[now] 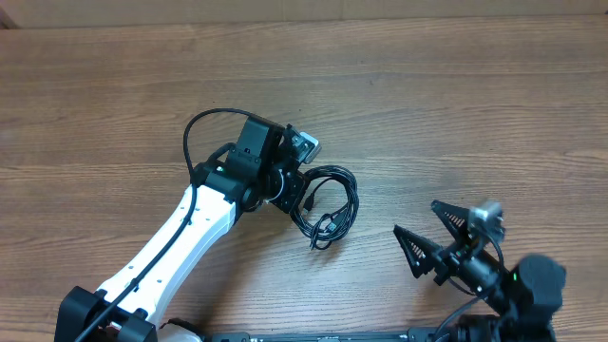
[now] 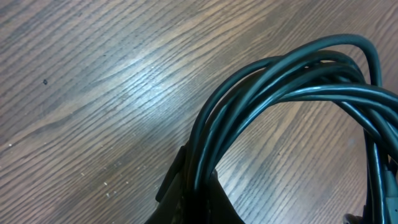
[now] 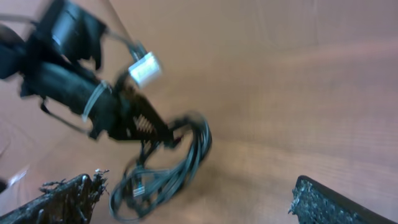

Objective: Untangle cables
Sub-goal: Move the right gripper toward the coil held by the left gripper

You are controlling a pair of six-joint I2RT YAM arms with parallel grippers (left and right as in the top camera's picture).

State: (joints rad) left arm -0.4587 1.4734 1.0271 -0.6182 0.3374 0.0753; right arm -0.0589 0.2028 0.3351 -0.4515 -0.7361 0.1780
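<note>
A coiled bundle of thin black cables (image 1: 331, 201) is held up above the wooden table near the middle. My left gripper (image 1: 302, 198) is shut on the left side of the coil; in the left wrist view the cable strands (image 2: 273, 87) run between my dark fingers (image 2: 198, 199). My right gripper (image 1: 429, 237) is open and empty at the lower right, apart from the coil. In the blurred right wrist view the cables (image 3: 180, 162) with a small plug end (image 3: 138, 190) lie ahead between my spread fingers (image 3: 193, 202).
The wooden table (image 1: 475, 114) stretches all around. The left arm's white link (image 1: 180, 237) runs from the lower left toward the coil. A thicker black wire (image 1: 195, 128) loops off the left wrist.
</note>
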